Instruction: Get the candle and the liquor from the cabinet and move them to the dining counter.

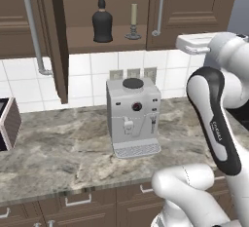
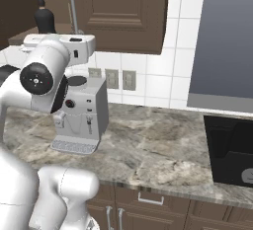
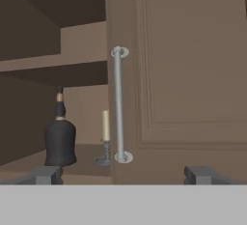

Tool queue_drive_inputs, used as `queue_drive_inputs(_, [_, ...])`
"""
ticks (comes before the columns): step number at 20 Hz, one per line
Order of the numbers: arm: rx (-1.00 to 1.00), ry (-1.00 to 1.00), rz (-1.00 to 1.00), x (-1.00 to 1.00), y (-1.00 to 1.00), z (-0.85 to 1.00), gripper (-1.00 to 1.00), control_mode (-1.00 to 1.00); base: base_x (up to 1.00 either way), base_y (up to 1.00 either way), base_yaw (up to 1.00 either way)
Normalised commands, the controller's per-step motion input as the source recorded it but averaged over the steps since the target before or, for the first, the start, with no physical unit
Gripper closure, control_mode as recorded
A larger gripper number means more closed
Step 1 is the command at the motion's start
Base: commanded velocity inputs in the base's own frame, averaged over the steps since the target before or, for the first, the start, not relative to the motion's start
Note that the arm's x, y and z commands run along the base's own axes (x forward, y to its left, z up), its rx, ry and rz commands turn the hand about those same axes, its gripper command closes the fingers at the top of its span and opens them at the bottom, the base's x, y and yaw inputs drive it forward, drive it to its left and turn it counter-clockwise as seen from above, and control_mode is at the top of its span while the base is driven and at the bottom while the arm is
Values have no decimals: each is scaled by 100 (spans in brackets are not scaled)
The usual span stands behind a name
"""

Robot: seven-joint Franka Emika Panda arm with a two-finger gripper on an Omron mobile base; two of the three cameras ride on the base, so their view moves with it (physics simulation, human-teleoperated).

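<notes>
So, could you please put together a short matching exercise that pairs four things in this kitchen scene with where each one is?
Things:
1. liquor bottle
2. candle
3. coffee machine
4. gripper

Places:
A. on the marble worktop below the cabinet
B. open, facing the closed cabinet door's bar handle
C. on the cabinet shelf, left of its neighbour
D. on the cabinet shelf, beside the closed door

Pairs: 1-C, 2-D, 3-A, 4-B

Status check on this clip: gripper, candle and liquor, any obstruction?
Gripper open, empty. Liquor and candle upright on the cabinet shelf, untouched. Right door partly blocks the candle in hand view.
</notes>
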Motion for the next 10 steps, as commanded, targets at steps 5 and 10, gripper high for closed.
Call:
queue_drive_inputs(5, [0,-3,-4,13,19,1,-100,-100,0,0,0])
queue_drive_inputs(10, [0,-6,-3,6,4,10,-100,-100,0,0,0])
